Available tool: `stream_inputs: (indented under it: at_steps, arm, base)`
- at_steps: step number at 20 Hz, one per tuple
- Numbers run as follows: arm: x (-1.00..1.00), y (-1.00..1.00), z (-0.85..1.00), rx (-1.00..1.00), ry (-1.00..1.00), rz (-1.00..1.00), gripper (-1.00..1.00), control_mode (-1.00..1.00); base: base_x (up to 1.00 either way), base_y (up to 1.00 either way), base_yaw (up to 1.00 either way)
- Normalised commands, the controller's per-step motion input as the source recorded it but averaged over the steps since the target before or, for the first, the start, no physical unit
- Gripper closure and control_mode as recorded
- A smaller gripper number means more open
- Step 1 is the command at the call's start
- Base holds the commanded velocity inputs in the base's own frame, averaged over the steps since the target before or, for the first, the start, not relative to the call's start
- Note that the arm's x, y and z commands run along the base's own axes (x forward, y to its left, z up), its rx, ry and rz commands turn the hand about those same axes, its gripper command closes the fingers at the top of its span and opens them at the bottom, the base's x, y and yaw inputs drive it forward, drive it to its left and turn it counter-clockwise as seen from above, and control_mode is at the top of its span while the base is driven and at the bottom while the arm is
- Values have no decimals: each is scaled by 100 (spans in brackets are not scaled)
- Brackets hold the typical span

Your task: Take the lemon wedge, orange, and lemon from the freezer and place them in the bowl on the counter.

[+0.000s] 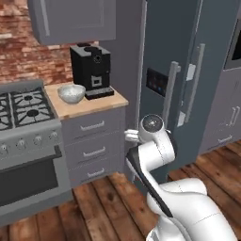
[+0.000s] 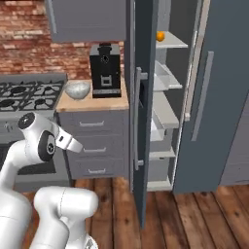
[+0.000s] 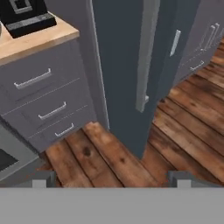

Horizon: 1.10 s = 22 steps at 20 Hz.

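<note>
Hand open, before upright freezer

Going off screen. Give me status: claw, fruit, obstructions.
Claw open, empty, low by the freezer door. Orange on upper shelf; bowl empty on counter. Door edge stands between arm and shelves.

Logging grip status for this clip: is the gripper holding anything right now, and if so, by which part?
Nothing is held. The gripper is open, its fingertips apart over bare floor beside the freezer door.

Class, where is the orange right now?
In the right base view, the orange sits on the top shelf inside the open freezer, right of the black coffee machine.
</note>
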Motion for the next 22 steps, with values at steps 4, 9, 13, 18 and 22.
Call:
stream_inputs:
  at_steps: [4,9,13,18,22]
  arm:
    - [0,0,0,0,0,0,-100,100]
    - [0,0,0,0,0,0,-100,100]
    - [0,0,0,0,0,0,-100,100]
    - [0,0,0,0,0,0,-100,100]
    - [0,0,0,0,0,0,-100,100]
  base:
    - [-34,-37,-52]
    - [-57,-44,-64]
    - [-39,-75,-69]
    - [38,-81,-32]
    - [100,-63,2]
